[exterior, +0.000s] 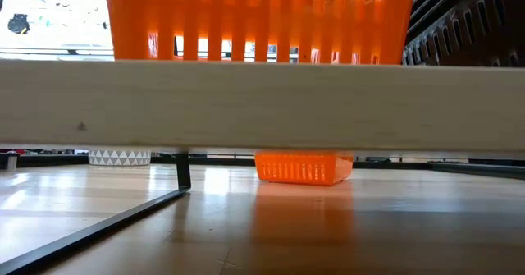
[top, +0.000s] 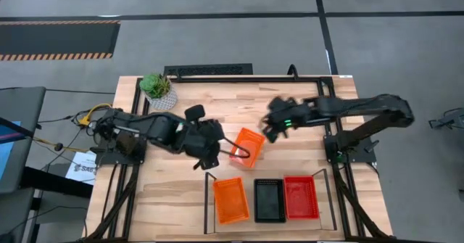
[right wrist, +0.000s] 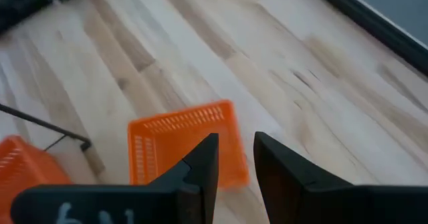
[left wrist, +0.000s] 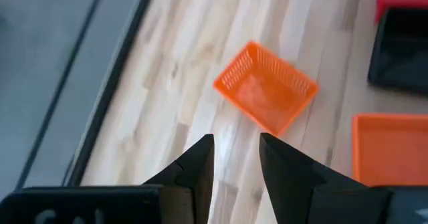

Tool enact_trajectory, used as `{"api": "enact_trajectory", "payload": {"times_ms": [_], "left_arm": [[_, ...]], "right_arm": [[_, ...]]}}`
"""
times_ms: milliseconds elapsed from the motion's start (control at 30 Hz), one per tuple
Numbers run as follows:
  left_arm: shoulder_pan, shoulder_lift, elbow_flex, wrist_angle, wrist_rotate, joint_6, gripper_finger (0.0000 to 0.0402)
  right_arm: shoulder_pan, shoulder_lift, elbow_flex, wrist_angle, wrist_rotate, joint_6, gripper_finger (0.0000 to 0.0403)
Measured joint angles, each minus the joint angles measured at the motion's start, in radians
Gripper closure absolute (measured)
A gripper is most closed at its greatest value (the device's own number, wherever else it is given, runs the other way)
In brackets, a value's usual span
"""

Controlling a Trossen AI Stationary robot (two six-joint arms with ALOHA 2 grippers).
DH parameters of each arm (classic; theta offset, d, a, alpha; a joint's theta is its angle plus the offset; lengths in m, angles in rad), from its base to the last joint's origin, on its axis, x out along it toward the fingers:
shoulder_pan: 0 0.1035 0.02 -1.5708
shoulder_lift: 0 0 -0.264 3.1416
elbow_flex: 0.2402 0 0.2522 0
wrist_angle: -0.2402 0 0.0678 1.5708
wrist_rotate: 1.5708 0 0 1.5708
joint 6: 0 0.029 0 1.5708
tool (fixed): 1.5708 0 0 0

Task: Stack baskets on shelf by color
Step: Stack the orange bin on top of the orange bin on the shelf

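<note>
A: Left claw [top: 233, 153] is hovering just beside the loose orange rectangular plastic mesh basket [top: 249, 147] lying on the light-wood worktop [top: 167, 192]. In its wrist view the two dark fingers [left wrist: 197, 167] are standing a narrow gap apart with nothing between them. Right claw [top: 270, 125] is hanging near the same basket from the other side, fingers likewise slightly parted and gripping nothing.

B: Noted. Is either claw touching the basket?

A: From overhead the left one is overlapping its edge; I cannot tell whether it is making contact. The right one is sitting apart from it.

B: State of the low light-wood shelf with thin black metal end frames [top: 210, 188]?

A: It is carrying three stacks side by side: orange mesh baskets [top: 230, 199], black mesh baskets [top: 269, 200] in the middle, red mesh baskets [top: 300, 197]. How many baskets each stack is holding is not readable from above.

B: Judgement on progress?

A: Looking nearly finished. Only one basket is showing off the shelf, so I am reading the remaining work as gripping it and nesting it onto the orange stack.
</note>
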Motion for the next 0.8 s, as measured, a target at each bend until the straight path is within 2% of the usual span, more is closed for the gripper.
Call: {"api": "enact_trajectory", "payload": {"times_ms": [133,333,433,533,733,800], "left_arm": [[0.056,0.0,-0.138,0.063,0.063,0.052,0.0293],[0.11,0.003,-0.41,0.457,0.288,0.223,0.0293],[0.128,0.003,-0.517,0.6,0.342,0.302,0.0293],[0.145,0.002,-0.589,0.684,0.368,0.371,0.0293],[0.203,0.022,-0.673,0.761,0.571,0.48,0.0293],[0.216,0.039,-0.675,0.767,0.601,0.525,0.0293]], "right_arm": [[0.043,-0.135,0.0,-0.136,0.039,0.095,0.0285],[0.13,-0.237,0.0,-0.241,0.137,0.173,0.0285],[0.16,-0.246,0.0,-0.268,0.162,0.207,0.0285],[0.183,-0.239,-0.001,-0.3,0.168,0.233,0.0285],[0.216,-0.201,-0.001,-0.306,0.168,0.242,0.0285],[0.225,-0.194,-0.001,-0.307,0.168,0.243,0.0285]]}}
